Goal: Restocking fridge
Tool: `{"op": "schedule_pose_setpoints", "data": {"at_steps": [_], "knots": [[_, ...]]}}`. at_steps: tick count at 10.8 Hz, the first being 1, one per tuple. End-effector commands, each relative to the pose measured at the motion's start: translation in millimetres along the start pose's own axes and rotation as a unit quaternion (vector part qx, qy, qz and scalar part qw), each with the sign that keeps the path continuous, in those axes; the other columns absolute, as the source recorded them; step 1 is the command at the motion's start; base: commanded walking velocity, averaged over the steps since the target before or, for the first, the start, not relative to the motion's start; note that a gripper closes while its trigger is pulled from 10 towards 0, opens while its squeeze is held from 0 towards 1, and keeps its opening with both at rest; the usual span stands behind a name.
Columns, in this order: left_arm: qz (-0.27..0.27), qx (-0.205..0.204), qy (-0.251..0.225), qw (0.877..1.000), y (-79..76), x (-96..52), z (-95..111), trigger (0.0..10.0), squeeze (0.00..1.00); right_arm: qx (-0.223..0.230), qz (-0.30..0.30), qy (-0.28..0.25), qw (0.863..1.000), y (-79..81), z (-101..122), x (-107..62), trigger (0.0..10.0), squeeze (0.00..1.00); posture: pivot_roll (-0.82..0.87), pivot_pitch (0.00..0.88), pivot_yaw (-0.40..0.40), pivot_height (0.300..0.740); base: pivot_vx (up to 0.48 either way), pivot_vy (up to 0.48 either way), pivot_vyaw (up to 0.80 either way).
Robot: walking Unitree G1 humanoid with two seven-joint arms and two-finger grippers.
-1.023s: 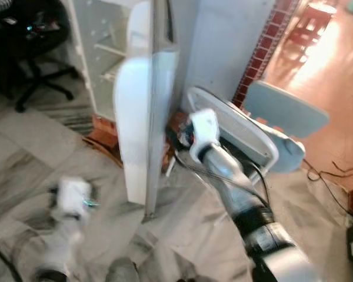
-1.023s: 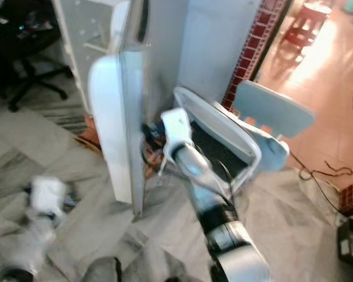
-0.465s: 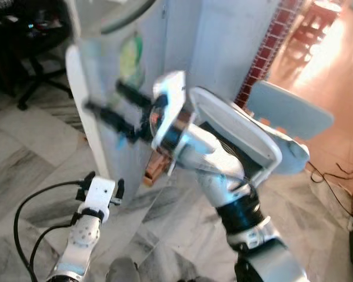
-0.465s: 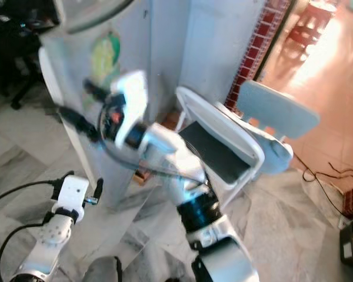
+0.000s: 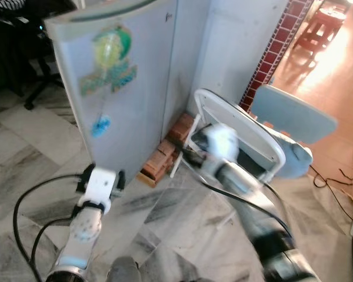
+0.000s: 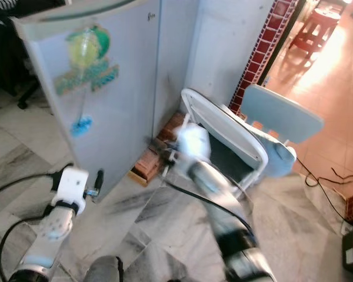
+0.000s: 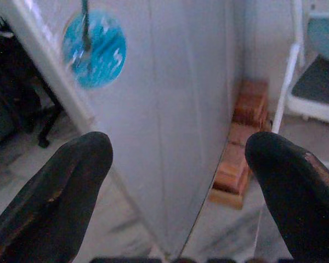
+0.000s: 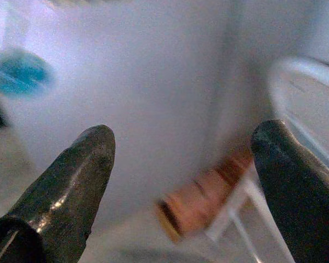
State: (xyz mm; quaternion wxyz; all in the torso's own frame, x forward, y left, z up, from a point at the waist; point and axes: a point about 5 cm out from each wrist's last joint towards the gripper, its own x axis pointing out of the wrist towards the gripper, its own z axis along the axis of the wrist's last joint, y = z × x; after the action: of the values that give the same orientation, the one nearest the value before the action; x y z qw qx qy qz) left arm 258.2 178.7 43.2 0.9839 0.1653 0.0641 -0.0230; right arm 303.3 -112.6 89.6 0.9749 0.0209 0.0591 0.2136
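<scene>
The pale grey fridge (image 5: 129, 88) stands in front of me with its door shut; a green sticker (image 5: 109, 59) and a small blue one (image 5: 100, 125) are on the door. My left gripper (image 5: 101, 175) is low by the door's bottom edge, open and holding nothing; its wrist view shows the fingers (image 7: 71, 181) spread before the blue sticker (image 7: 94, 49). My right arm is blurred. Its gripper (image 5: 187, 153) is near the fridge's lower right corner, fingers (image 8: 71, 175) apart with nothing between them.
Orange bricks (image 5: 165, 154) lie under the fridge's right corner. A white chair and a light blue chair (image 5: 291, 114) stand by the wall on the right. A black office chair (image 5: 32, 76) stands at the left. A black cable (image 5: 20, 217) loops on the orange tiled floor.
The fridge door stood open, swung round with my right gripper against it, and is now shut. My right arm has dropped back toward the bricks. The left arm has risen slightly.
</scene>
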Motion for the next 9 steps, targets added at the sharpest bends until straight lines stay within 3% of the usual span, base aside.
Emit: {"op": "schedule_pose_setpoints", "data": {"at_steps": [1,3,6,8,9], "knots": [[-0.002,0.001,-0.003,1.0,1.0,0.6,4,10.0,0.0,-0.02,-0.025,-0.017,0.999,-11.3,7,-3.5,10.0,0.0,0.19,0.079,-0.085,0.74,0.0,0.48,0.0],[-0.003,-0.004,-0.019,1.0,0.3,-2.5,10,10.0,0.0,-0.051,-0.087,-0.021,0.995,-38.7,7,-13.6,10.0,0.0,0.18,0.076,-0.075,0.74,0.0,0.48,0.0],[0.003,-0.022,-0.07,0.997,6.8,-5.1,33,10.0,0.0,-0.036,-0.18,-0.006,0.983,-71.3,5,-33.5,10.0,0.0,0.16,0.069,-0.047,0.74,0.0,0.48,0.0],[0.008,-0.031,-0.077,0.997,7.8,-7.0,36,10.0,0.0,-0.021,-0.191,-0.004,0.981,-69.0,-4,-42.1,10.0,0.0,0.15,0.04,-0.061,0.74,0.0,0.48,0.0],[0.014,-0.04,-0.078,0.996,8.5,-8.3,37,10.0,0.0,0.015,-0.23,-0.004,0.973,-65.4,-13,-45.2,10.0,0.0,0.17,0.024,-0.077,0.74,0.0,0.48,0.0]]}}
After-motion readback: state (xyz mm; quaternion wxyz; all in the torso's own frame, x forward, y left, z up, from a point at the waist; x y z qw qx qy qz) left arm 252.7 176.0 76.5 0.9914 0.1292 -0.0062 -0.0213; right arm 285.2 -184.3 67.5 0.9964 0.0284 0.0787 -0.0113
